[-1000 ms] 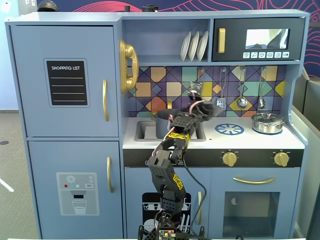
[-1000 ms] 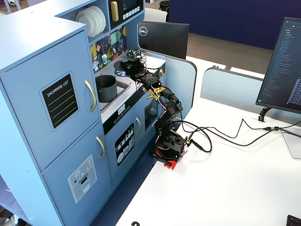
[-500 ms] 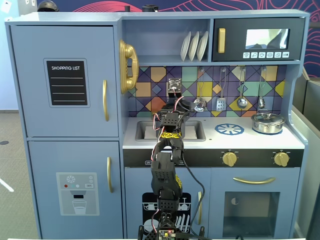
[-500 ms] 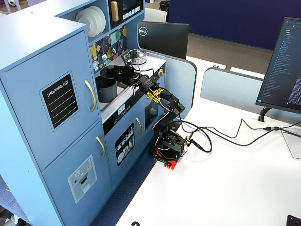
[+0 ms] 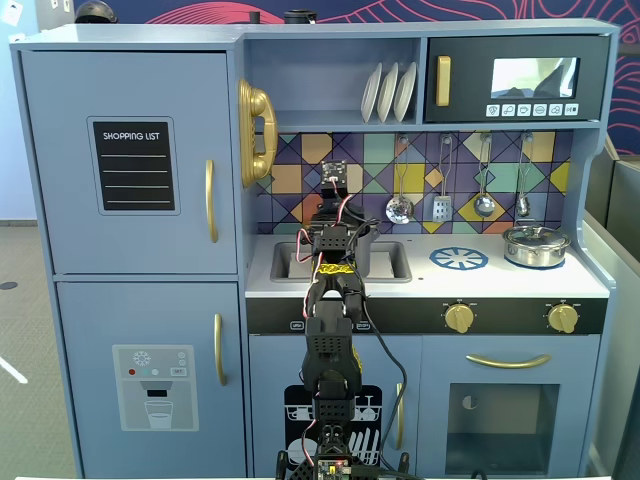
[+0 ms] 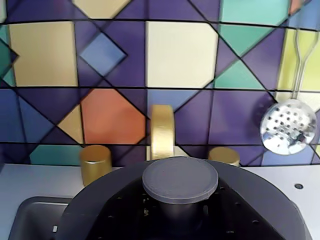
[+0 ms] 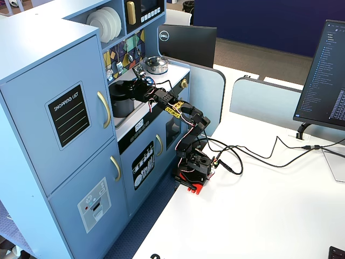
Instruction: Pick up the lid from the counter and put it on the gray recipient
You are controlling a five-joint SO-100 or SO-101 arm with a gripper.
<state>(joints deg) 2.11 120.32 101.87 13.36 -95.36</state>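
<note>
The dark gray lid [image 6: 180, 180] fills the bottom of the wrist view. It lies level, knob up, right at my jaws, over the sink [image 6: 30, 220]. My fingers show above it, on both sides of its knob. In a fixed view my gripper [image 7: 134, 88] reaches over the counter and holds the lid [image 7: 119, 86] by its knob, level with the top of the gray pot [image 7: 121, 105], which stands in the sink. I cannot tell whether the lid rests on the pot or hovers just above it. In the other fixed view my arm [image 5: 333, 300] hides both.
A gold faucet [image 6: 162, 132] and two gold taps [image 6: 95, 164] stand just behind the lid. A skimmer [image 6: 289, 131] hangs on the tiled wall at the right. The shiny silver pot [image 5: 535, 245] sits on the right burner. The shelf with plates [image 5: 388, 92] is overhead.
</note>
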